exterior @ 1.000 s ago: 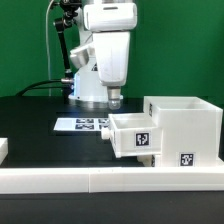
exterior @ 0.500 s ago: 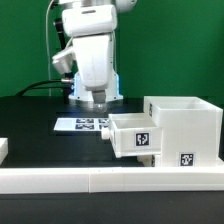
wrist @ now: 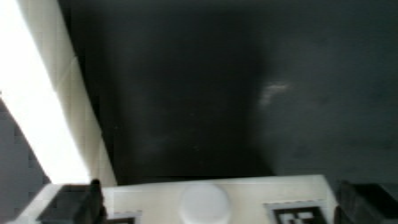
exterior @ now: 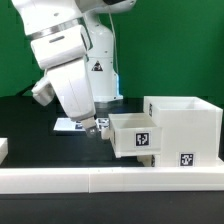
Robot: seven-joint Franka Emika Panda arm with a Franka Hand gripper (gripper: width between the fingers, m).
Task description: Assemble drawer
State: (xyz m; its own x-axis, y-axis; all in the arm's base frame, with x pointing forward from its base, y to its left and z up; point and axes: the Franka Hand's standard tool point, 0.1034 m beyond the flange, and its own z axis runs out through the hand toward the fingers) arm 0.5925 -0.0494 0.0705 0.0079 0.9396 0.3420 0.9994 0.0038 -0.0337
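Note:
The white drawer housing (exterior: 186, 128) stands at the exterior view's right, with a marker tag low on its front. A small white tray (exterior: 134, 136) with a marker tag sticks out of its left side. My gripper (exterior: 97, 126) hangs tilted, low over the table, just left of that tray. In the wrist view the gripper (wrist: 228, 206) is open. Its dark fingers (wrist: 79, 203) stand wide on either side of a white tray face (wrist: 160, 200) that has an oval knob and a marker tag. I cannot tell whether they touch it.
The marker board (exterior: 68, 125) lies flat on the black table behind the gripper. A long low white wall (exterior: 100, 180) runs along the front. A small white piece (exterior: 3, 149) shows at the left edge. A white strip (wrist: 43, 100) runs along one side of the wrist view.
The arm has swung from upright to tilted, its body moving to the exterior view's left. The gripper has dropped lower, close to the tray's left side. The housing and tray have not moved.

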